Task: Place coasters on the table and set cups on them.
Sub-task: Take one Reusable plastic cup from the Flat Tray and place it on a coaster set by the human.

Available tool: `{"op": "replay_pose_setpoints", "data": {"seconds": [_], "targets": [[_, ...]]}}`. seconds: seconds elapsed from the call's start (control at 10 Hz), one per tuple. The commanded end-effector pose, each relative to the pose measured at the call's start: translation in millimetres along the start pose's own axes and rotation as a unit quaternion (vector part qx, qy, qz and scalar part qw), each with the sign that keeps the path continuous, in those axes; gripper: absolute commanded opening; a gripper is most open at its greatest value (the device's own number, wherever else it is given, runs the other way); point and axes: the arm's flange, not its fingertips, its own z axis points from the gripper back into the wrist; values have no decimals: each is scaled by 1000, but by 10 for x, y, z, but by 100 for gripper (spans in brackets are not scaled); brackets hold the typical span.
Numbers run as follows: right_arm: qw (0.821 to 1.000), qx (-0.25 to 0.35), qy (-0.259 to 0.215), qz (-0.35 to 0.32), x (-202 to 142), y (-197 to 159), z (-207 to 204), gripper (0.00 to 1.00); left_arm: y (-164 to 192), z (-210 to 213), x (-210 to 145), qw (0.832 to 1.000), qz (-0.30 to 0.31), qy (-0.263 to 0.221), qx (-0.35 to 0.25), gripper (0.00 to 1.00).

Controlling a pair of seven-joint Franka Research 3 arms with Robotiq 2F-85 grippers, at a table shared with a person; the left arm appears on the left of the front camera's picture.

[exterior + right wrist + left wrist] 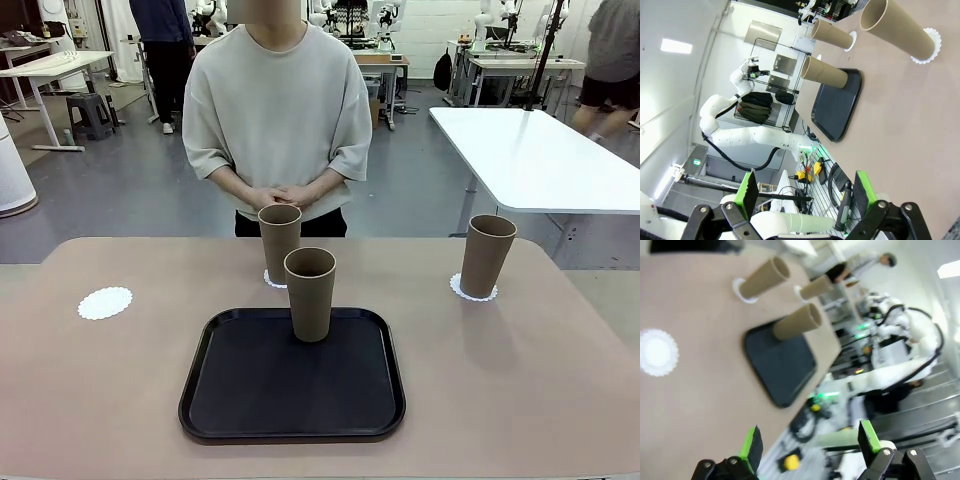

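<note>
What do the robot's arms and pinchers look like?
The arms are white, smooth and rounded, like the left arm with a black cable looping under it. The left gripper and right gripper are black, each with two flat fingers wearing bright green pads.

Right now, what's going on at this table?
Nothing is being handled. The far middle cup stands on the middle coaster and the right cup on the right coaster, both on the table. The third cup stands on the black tray, and the left coaster is bare. The left gripper and the right gripper are open and hold nothing. The person's hands are clasped at the far side.
</note>
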Motion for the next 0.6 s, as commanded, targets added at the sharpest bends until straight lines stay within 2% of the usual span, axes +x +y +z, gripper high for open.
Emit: {"op": "replay_pose_setpoints", "data": {"seconds": [0.0, 0.3, 0.5], "targets": [[1000, -1, -1, -9, 2, 17, 5, 100, -457, -203, 77, 989, -67, 10, 130, 100], [1000, -1, -1, -9, 2, 17, 5, 100, -1054, -909, 394, 956, -148, 62, 245, 100], [1000, -1, -1, -9, 2, 17, 5, 100, -1149, -1490, 634, 933, -166, 85, 307, 100]]}}
